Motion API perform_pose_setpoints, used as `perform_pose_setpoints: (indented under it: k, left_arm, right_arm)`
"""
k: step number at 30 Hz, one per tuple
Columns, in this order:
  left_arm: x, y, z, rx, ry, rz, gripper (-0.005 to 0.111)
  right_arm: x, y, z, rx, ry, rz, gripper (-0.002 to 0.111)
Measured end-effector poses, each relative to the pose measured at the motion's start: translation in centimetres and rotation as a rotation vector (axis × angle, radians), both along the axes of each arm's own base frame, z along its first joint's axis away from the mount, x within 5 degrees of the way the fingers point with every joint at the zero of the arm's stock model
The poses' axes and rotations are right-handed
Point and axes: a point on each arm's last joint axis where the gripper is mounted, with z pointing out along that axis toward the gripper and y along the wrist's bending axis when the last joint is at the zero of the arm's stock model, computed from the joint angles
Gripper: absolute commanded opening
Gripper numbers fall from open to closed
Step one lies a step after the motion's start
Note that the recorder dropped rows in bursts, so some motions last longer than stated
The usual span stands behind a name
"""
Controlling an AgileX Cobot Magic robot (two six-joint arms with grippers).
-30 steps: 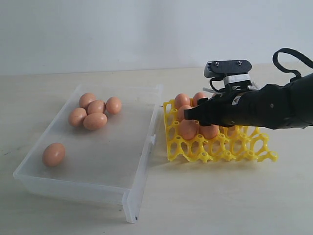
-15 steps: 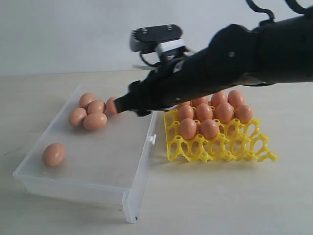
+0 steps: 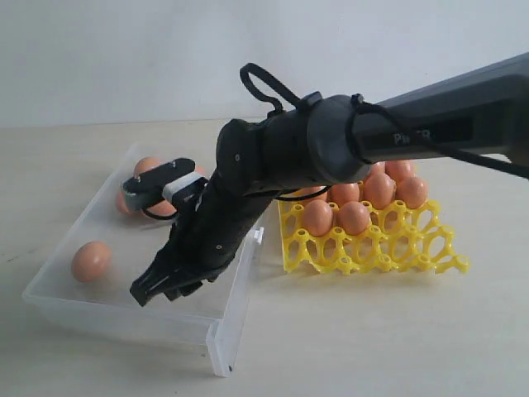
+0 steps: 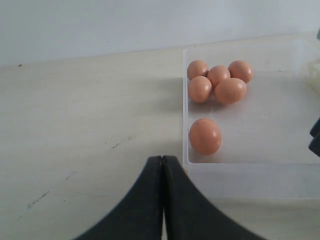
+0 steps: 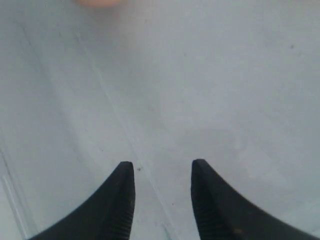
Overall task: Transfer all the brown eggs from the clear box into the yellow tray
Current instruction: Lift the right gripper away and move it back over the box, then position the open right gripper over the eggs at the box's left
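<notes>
Empty right gripper [image 3: 155, 290] low inside clear box [image 3: 221, 329], fingers spread over bare floor (nothing between them), probably lining up on the lone brown egg [image 3: 91, 260] to its left. Five more eggs [image 4: 230, 91] cluster far-left; the rest fill yellow tray [image 3: 372, 258]. Idle left gripper [image 4: 163, 161], fingers pressed together, waits left of box. Arm lettering [image 3: 413, 136] is cable-crossed, perhaps "PiPER".

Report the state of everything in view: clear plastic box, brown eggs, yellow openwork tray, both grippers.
Shallow clear plastic box, open-topped, six eggs inside.
Cluster of five brown oval eggs, loose on the box floor.
Lone brown egg, loose, apart from the cluster.
Bright yellow openwork egg tray, partly filled, front cups empty.
Brown eggs in the tray, seated in cups.
Right gripper, open, empty, over the box floor.
Left gripper, shut, empty, outside the box.
</notes>
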Motion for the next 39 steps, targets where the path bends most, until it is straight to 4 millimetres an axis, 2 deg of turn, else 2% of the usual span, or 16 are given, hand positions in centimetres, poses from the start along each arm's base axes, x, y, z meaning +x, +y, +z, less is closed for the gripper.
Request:
perform_pose_setpoints:
  k: [5, 10, 17, 23, 27, 33, 34, 37, 39]
  left_arm:
    - [0.0, 0.0, 0.0, 0.000, 0.000, 0.000, 0.000]
    - [0.0, 0.0, 0.0, 0.000, 0.000, 0.000, 0.000]
    - [0.0, 0.0, 0.0, 0.000, 0.000, 0.000, 0.000]
    - [0.0, 0.0, 0.0, 0.000, 0.000, 0.000, 0.000]
    - [0.0, 0.0, 0.0, 0.000, 0.000, 0.000, 0.000]
    - [0.0, 0.0, 0.0, 0.000, 0.000, 0.000, 0.000]
    - [0.0, 0.0, 0.0, 0.000, 0.000, 0.000, 0.000]
    - [0.0, 0.0, 0.0, 0.000, 0.000, 0.000, 0.000]
    - [0.0, 0.0, 0.0, 0.000, 0.000, 0.000, 0.000]
  right_arm:
    - [-0.4, -0.5, -0.4, -0.068, 0.038, 0.039, 0.036]
    - [-1.0, -1.0, 0.3, -0.132, 0.068, 0.080, 0.036]
    - [-2.0, -3.4, 1.3, -0.164, 0.070, 0.075, 0.036]
    - [-1.5, -5.4, 2.0, -0.173, 0.064, 0.035, 0.036]
    - [-0.6, -6.6, 3.2, -0.175, 0.026, 0.005, 0.036]
    - [-0.3, -6.5, 4.6, -0.108, -0.025, -0.037, 0.037]
    - [0.0, -6.1, 5.0, -0.048, -0.041, -0.075, 0.038]
    - [0.6, -5.3, 5.3, 0.070, -0.063, -0.164, 0.058]
    - [1.4, -4.4, 5.5, 0.128, -0.055, -0.210, 0.063]
